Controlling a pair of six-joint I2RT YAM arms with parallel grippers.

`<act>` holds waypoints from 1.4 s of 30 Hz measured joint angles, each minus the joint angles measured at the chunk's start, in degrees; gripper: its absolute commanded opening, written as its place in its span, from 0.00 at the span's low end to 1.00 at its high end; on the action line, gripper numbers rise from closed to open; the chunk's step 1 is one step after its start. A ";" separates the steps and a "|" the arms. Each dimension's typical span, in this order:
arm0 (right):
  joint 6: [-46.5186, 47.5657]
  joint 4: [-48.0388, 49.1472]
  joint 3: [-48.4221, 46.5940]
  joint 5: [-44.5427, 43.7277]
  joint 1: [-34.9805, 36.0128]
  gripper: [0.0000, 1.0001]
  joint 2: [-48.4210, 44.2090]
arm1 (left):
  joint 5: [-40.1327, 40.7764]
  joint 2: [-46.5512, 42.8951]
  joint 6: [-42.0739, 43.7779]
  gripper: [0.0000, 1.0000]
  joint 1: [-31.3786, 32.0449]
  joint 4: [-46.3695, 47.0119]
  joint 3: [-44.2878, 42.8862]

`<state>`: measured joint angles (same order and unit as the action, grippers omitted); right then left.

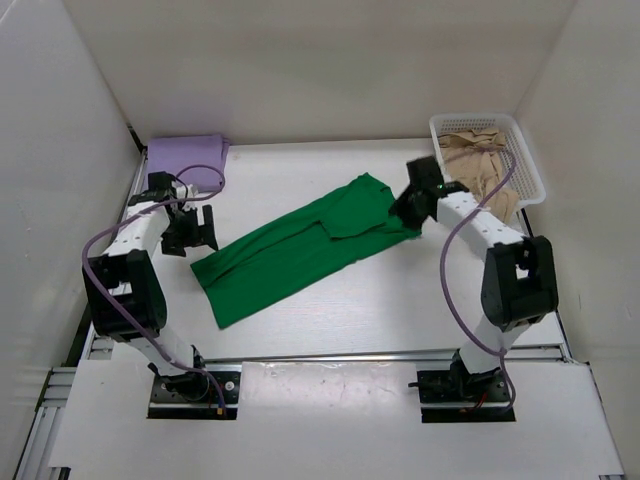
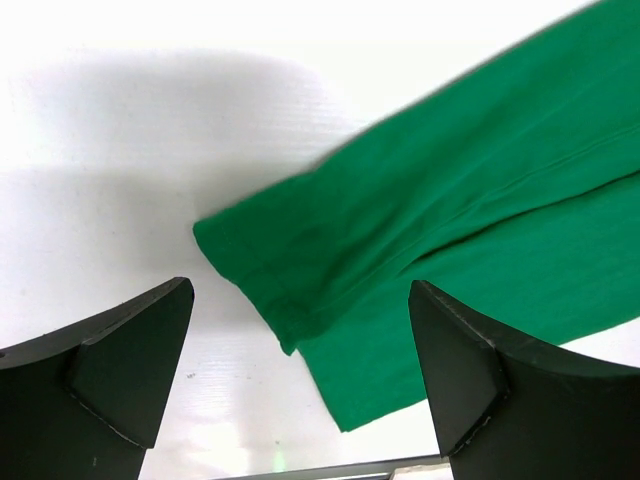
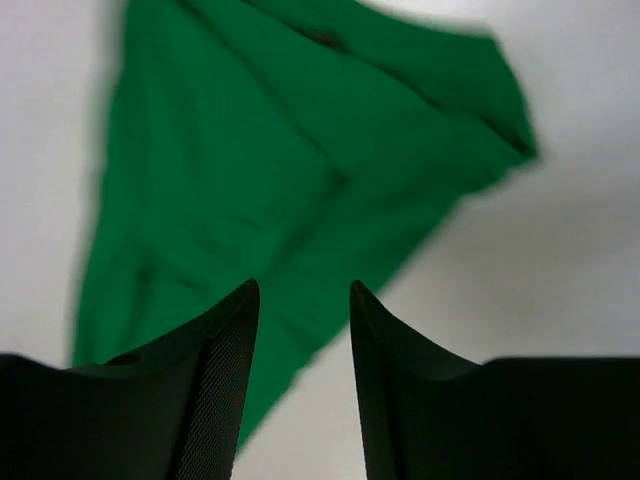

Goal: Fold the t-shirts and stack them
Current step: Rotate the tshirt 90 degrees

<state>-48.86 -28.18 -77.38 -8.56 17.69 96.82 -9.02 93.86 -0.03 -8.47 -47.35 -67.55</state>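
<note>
Lying between both arms' fingers (image 2: 120, 380) is green t-shirt (image 1: 300, 250).

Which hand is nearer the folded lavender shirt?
Left. The left hand hangs just on the near side of the lavender shirt; the right hand is far off to its right, over the green shirt.

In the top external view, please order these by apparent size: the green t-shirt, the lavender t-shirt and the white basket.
1. green t-shirt, spread out, clearly largest.
2. white basket.
3. lavender t-shirt, folded, somewhat smaller than the basket.
</note>
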 measured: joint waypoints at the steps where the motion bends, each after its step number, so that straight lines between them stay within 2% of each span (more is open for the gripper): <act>1: -2.23 -0.55 3.76 -0.52 0.00 0.53 0.59 | -0.20 -0.37 0.00 1.00 0.00 0.02 -0.26; 5: -9.53 -3.80 12.37 -2.38 0.00 0.60 6.29 | -0.87 -1.57 0.02 1.00 -0.66 -0.04 -0.48; 10: -14.86 -2.99 8.13 -4.33 -0.35 0.61 9.60 | -1.03 -2.47 0.00 1.00 -3.13 -0.04 -0.17; 12: -16.06 -3.41 5.25 -4.20 -0.55 0.54 11.91 | -1.01 -3.10 0.00 1.00 -4.37 -0.15 0.35; 14: -16.87 -4.70 1.03 -3.65 -0.81 0.41 14.91 | -1.01 -3.67 0.02 1.00 -5.46 -0.52 0.68; 15: -17.29 -5.60 -1.68 -3.52 -0.85 0.25 16.98 | -0.94 -3.93 0.00 1.00 -6.08 -0.70 0.76; 17: -17.33 -6.80 -7.65 -3.06 -1.07 0.08 21.20 | -0.76 -4.33 0.00 1.00 -6.84 -0.72 0.81; 19: -17.22 -8.24 -14.64 -2.58 -1.36 0.06 25.83 | -0.42 -4.50 0.02 1.00 -7.41 -0.74 0.96; 21: -16.41 -10.88 -27.87 -1.75 -1.53 0.06 33.75 | -0.17 -4.26 0.00 1.00 -7.34 -0.76 1.36; 23: -14.93 -8.79 -41.27 -1.09 -1.68 0.13 42.58 | 0.22 -3.23 0.00 1.00 -6.45 -1.03 1.55; 24: -13.92 -6.08 -50.12 -0.48 -1.79 0.26 48.35 | 0.33 -2.23 0.00 1.00 -5.40 -1.11 1.55; 25: -13.97 -2.78 -55.34 0.15 -1.92 0.35 52.17 | 0.35 -1.29 -0.02 1.00 -4.39 -1.11 1.55; 27: -15.04 6.32 -60.35 1.29 -2.19 0.58 56.98 | 0.09 1.29 -0.02 1.00 -1.20 -1.16 1.55; 28: -16.06 9.84 -60.61 1.66 -2.38 0.63 57.99 | -0.11 2.69 0.00 1.00 0.90 -1.14 1.55; 30: -17.16 14.36 -60.63 2.97 -3.08 0.73 58.42 | -1.09 4.98 0.00 1.00 5.14 -1.29 1.51; 33: -14.78 16.63 -56.33 5.27 -4.57 0.75 55.71 | -2.95 6.49 0.02 1.00 9.94 -1.81 1.31; 39: -4.55 12.92 -21.64 12.46 -6.29 0.79 30.45 | -4.02 4.98 0.00 1.00 10.80 -2.16 0.70; 42: 0.07 11.17 -5.09 13.57 -3.06 0.82 13.88 | -3.78 0.48 -0.02 1.00 10.51 -1.84 1.92</act>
<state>-48.80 -17.02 -82.48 5.02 14.63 110.69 -12.80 94.35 -0.05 2.04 -49.19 -65.63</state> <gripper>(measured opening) 0.815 0.998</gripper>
